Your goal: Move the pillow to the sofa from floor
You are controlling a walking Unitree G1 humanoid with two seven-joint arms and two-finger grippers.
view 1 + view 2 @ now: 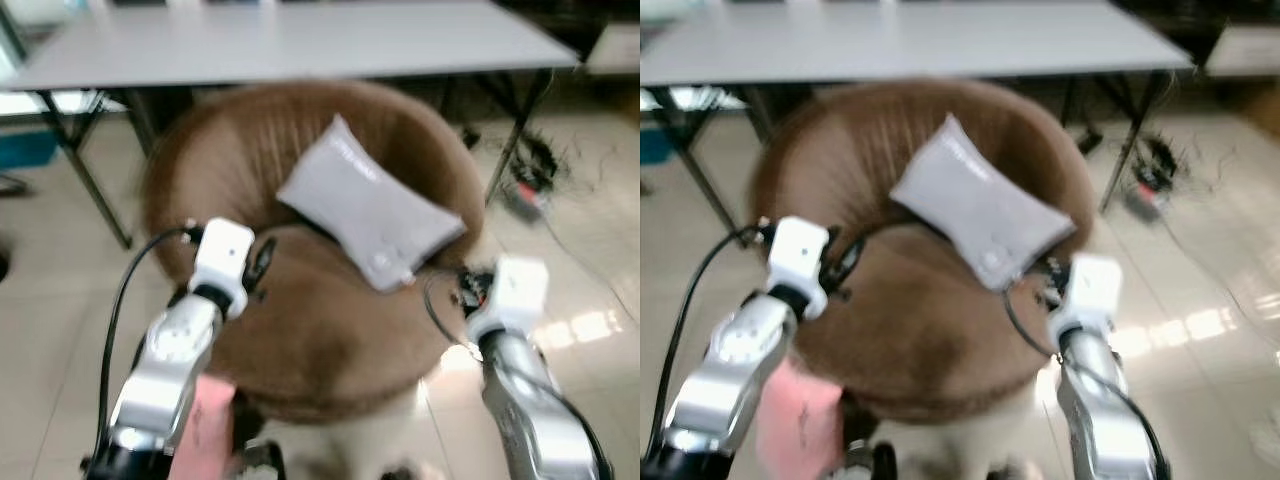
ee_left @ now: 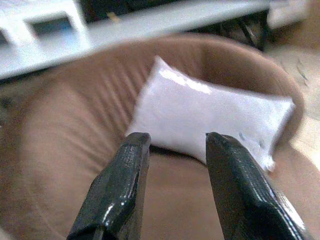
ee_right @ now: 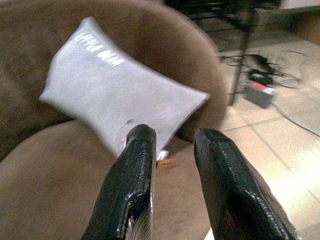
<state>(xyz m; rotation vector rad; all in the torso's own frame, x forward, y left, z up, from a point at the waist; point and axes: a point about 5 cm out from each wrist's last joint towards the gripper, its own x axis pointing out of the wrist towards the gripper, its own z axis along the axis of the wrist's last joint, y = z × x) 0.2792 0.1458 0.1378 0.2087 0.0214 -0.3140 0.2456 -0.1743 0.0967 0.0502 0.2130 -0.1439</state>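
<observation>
Pillow (image 1: 368,208): grey, soft, probably light; leans on brown sofa (image 1: 300,340) backrest. Grip a corner. Left pincer (image 2: 172,187), right pincer (image 3: 172,182): fingers apart, empty.

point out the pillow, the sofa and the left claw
pillow (image 1: 368,208), left eye view, middle of its grey face
sofa (image 1: 330,330), left eye view, brown seat
left claw (image 2: 175,145), left wrist view, between its fingertips

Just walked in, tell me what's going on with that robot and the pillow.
The grey pillow lies on the round brown sofa, leaning against its backrest, so it is off the floor. The left gripper and right gripper both hang open just in front of it, holding nothing. A grey table stands behind the sofa.
</observation>
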